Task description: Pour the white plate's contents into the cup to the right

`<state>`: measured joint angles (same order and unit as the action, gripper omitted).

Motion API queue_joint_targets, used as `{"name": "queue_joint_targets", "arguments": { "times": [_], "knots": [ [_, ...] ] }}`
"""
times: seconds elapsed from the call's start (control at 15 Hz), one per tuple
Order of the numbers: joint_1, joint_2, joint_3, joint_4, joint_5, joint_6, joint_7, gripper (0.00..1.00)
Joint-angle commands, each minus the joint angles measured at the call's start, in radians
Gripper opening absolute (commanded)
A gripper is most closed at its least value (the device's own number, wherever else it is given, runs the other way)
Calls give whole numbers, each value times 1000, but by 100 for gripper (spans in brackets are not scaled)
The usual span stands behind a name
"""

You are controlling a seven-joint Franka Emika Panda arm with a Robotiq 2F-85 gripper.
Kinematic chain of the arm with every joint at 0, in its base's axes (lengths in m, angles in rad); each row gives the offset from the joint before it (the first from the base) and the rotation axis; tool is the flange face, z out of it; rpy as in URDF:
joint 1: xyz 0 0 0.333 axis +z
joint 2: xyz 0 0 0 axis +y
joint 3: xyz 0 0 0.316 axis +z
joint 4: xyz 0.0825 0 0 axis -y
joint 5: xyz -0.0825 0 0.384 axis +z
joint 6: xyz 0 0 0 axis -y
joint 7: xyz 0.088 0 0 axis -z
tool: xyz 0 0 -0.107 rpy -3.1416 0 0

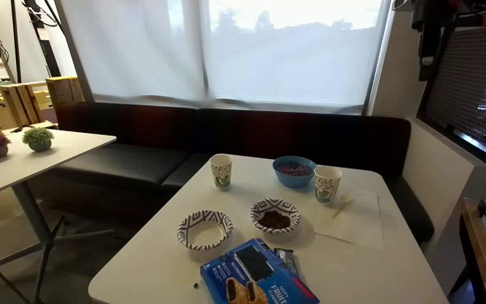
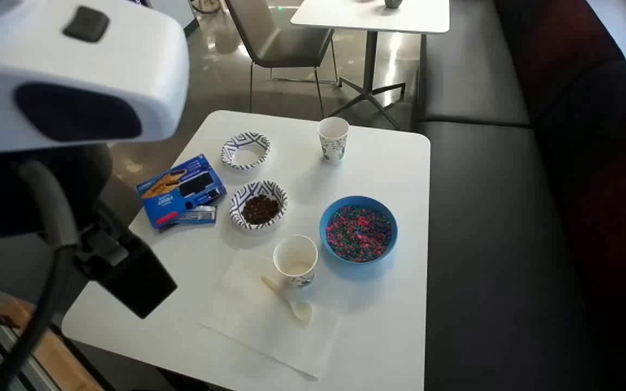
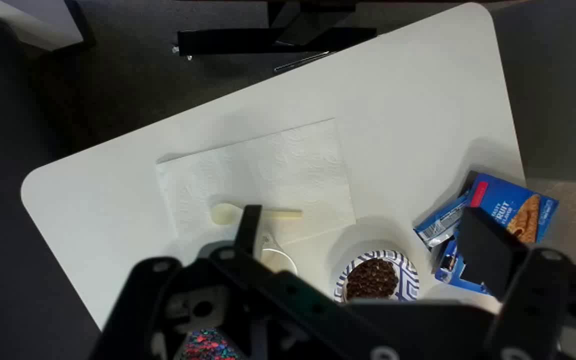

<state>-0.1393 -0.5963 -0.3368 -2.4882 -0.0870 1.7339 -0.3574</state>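
The white plate [image 1: 275, 205], bowl-like with a dark patterned rim, rests on the table and holds a heap of dark brown contents [image 2: 260, 210]. To its right in an exterior view stands the cup [image 1: 326, 185], white with dark printed marks, upright beside a pale spoon. In the wrist view my gripper [image 3: 370, 235] is open, its two fingers wide apart and nothing between them. It hangs above the table, with the plate [image 3: 409, 277] showing between the fingers, partly covered by the gripper's body. One finger partly hides the cup [image 3: 279, 258].
A similar patterned plate [image 1: 184, 233], bare inside, lies nearby. Another printed paper cup [image 1: 222, 171] stands farther off. A blue bowl [image 1: 294, 181] holds coloured bits. A blue box [image 1: 262, 274] lies close to the plates. The spoon [image 2: 299, 309] is on a paper towel [image 2: 264, 336].
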Motion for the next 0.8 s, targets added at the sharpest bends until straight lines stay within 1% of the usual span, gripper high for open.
{"name": "queue_joint_targets", "arguments": {
  "times": [0.0, 0.67, 0.73],
  "knots": [
    [-15, 3, 13, 1, 7, -1, -7, 100],
    [-15, 3, 13, 1, 7, -1, -7, 100],
    [-3, 10, 12, -8, 42, 37, 6, 100]
  ]
}}
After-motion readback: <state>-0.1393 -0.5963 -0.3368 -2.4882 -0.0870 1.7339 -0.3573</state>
